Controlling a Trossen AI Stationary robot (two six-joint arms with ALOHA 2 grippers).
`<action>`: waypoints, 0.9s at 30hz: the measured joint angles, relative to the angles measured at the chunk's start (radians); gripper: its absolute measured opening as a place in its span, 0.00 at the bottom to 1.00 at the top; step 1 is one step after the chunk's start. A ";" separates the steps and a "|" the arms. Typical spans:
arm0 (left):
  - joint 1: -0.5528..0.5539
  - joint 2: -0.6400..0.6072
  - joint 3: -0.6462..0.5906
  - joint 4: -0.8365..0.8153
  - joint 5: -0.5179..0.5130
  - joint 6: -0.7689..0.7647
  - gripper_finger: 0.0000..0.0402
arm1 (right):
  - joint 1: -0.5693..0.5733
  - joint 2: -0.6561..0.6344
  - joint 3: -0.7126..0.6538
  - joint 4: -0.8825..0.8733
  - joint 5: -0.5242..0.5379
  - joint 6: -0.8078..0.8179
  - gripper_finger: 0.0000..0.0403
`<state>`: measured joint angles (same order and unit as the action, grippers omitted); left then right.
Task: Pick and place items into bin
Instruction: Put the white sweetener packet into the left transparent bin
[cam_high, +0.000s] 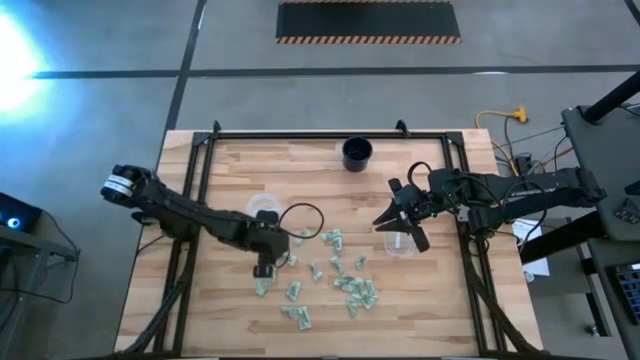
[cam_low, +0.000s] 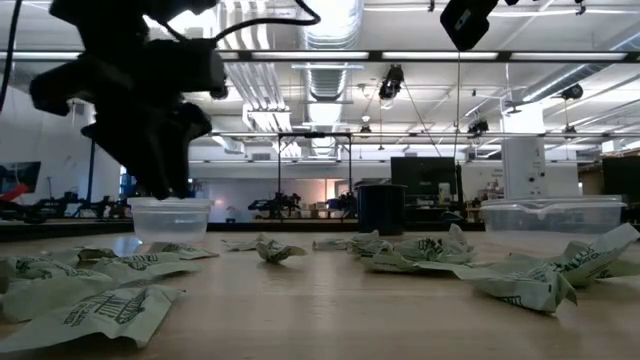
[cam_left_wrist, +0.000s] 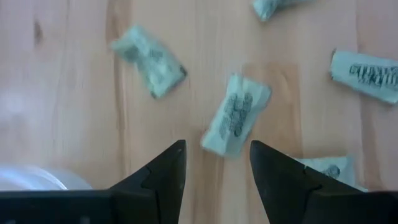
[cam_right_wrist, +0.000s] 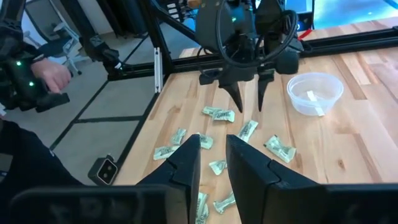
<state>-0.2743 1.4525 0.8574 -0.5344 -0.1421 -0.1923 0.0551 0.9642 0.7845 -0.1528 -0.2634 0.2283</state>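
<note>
Several small pale green and white packets (cam_high: 340, 285) lie scattered on the wooden table (cam_high: 230, 330). My left gripper (cam_high: 263, 270) points down, open and empty, just above the table. One packet (cam_left_wrist: 236, 115) lies flat just beyond its fingertips (cam_left_wrist: 168, 162), in line with the gap. The right wrist view shows this gripper (cam_right_wrist: 247, 99) over the packets. My right gripper (cam_right_wrist: 213, 149) is open and empty. It hangs high over the table's right half (cam_high: 403, 218), near a clear tub (cam_high: 400, 245).
A second clear tub (cam_right_wrist: 314, 93) stands just on the far side of my left gripper. A black cup (cam_high: 357, 153) stands at the far middle. A black frame (cam_high: 330, 135) runs along the table's edges. A person (cam_right_wrist: 37, 81) is beyond the table's near edge.
</note>
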 joint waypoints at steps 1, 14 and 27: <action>0.011 0.000 0.000 0.015 0.012 0.028 0.40 | 0.000 0.000 0.000 0.000 0.000 0.001 0.17; 0.038 0.146 0.027 0.078 0.099 0.192 0.40 | 0.000 0.000 0.000 -0.003 0.001 0.031 0.18; 0.035 0.234 0.034 0.093 0.148 0.198 0.40 | 0.000 0.000 0.000 -0.016 0.002 0.045 0.18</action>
<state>-0.2391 1.6864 0.8914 -0.4419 0.0062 0.0058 0.0547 0.9642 0.7845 -0.1692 -0.2615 0.2731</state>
